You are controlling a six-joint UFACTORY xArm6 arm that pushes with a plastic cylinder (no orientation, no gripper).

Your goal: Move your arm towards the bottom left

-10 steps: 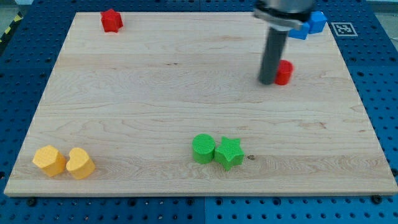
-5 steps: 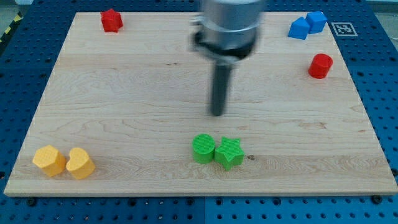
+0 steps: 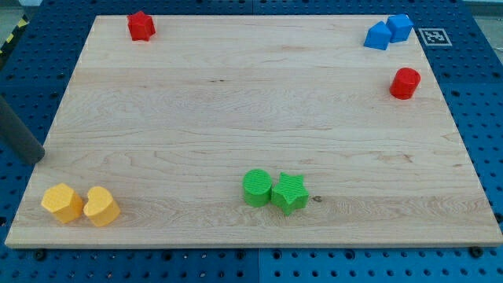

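Wooden surface [image 3: 236, 102] holds eight blocks — my tip [image 3: 35, 157], no claw, holding nothing, hangs left near the yellow blocks [image 3: 63, 202] — job almost done.

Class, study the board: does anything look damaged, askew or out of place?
Nothing looks damaged. One oddity: my tip sits at the wooden board's left edge, above the two yellow blocks, touching none.

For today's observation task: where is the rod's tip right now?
My tip sits at the view's left edge, just off the board, above the two yellow blocks.
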